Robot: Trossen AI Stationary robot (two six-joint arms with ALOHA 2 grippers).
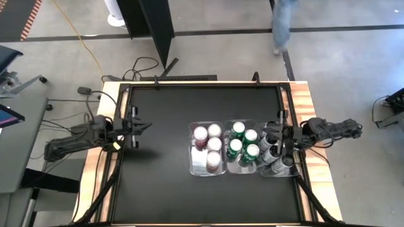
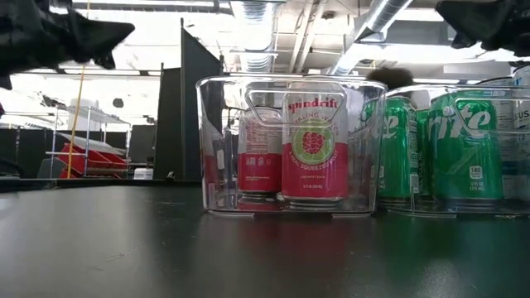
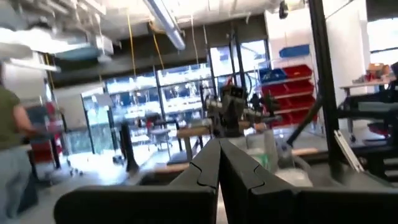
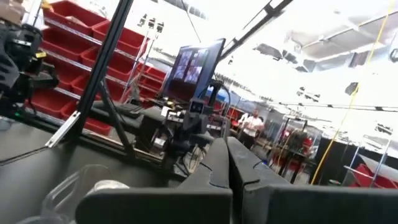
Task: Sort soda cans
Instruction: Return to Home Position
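Left gripper (image 1: 145,125) at 9 o'clock, jaws closed — empty. Right gripper (image 1: 266,133) at 3 o'clock above soda cans (image 1: 238,128), jaws closed.

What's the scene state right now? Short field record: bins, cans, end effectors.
left bin: pink cans, upright
middle bin: green cans, upright
right bin: silver-grey cans, partly covered from above
left end effector: shut, empty, raised over the left side of the table
right end effector: shut, empty, raised above the right bin
loose cans: none visible outside the bins
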